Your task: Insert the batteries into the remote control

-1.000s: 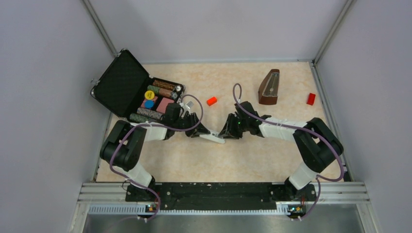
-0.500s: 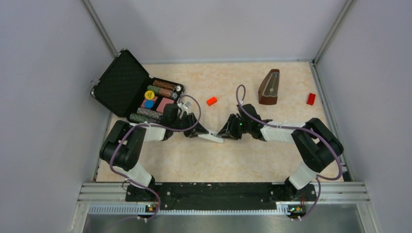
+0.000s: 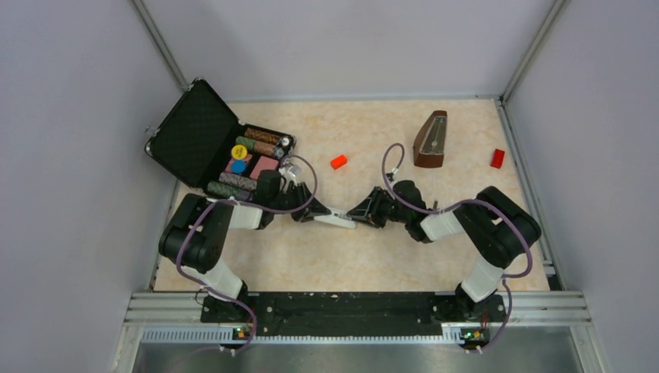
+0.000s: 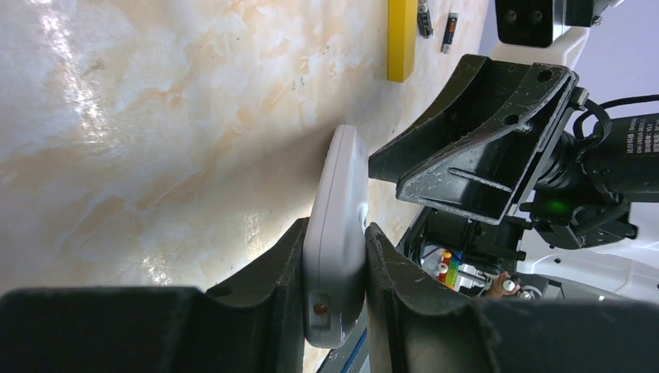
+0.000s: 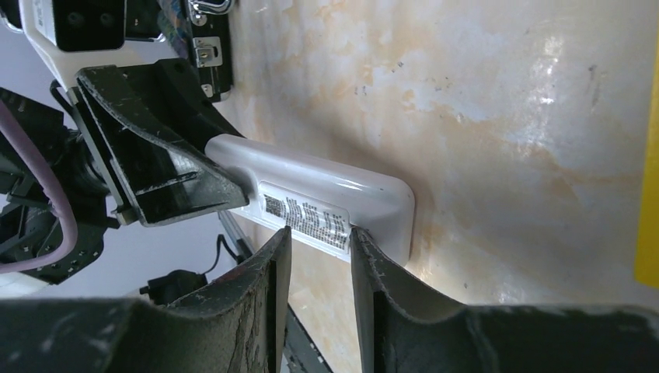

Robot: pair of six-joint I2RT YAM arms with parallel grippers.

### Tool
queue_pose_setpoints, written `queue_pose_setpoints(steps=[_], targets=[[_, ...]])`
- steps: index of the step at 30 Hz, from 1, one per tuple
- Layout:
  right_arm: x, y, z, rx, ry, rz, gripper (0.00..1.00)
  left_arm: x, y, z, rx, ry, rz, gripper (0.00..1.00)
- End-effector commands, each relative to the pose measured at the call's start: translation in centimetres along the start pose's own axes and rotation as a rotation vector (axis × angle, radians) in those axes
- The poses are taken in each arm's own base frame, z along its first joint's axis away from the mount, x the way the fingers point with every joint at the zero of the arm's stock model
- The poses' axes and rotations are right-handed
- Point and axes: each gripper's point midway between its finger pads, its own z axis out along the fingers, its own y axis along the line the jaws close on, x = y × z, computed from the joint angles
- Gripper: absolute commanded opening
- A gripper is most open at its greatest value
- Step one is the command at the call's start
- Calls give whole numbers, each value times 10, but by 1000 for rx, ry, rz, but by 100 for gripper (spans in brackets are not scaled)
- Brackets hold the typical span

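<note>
1. Two black fingers of the left gripper (image 4: pixel 336 233) are clamped on the remote control (image 4: pixel 340 183) across its front and back faces, close against the marbled table (image 4: pixel 155 116).
2. The right wrist view shows the remote's back face. It carries a sticker (image 5: pixel 307 216) with a dark code patch and lines of print too small to read.
3. The right gripper (image 5: pixel 319 233) has its jaws narrowly apart, with the tips at the remote's long edge by the sticker. They are not pinching it.
4. Farther off, only the left wrist view shows the batteries (image 4: pixel 449 33). They lie on the table just beyond a yellow block (image 4: pixel 402 39), apart from the remote, and their markings are unreadable.
5. Farthest back, the overhead view adds an open black case (image 3: pixel 194 136), a red block (image 3: pixel 338 162) and a metronome (image 3: pixel 430 140).
</note>
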Motion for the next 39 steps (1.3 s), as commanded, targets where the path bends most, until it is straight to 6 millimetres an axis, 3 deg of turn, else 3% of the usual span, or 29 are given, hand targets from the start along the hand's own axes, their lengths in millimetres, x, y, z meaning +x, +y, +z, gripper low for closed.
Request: queue_pose_setpoints(steps=[1,9,17,23,39], targets=[[26,42,4,-200,114,-43,33,13,29,7,-129,4,-28,0],[14,93,-4,-381,62,-72,33,13,38,4,-210,25,-36,0],[5,116,-14,-466,19,-37,33,15,56,-3,-338,37,-70,0],[-3,124,-22,-513,-12,-19,33,16,62,-5,-370,35,-86,0],[-37,101,-22,-409,-149,18,33,22,64,-16,-420,79,-39,0]])
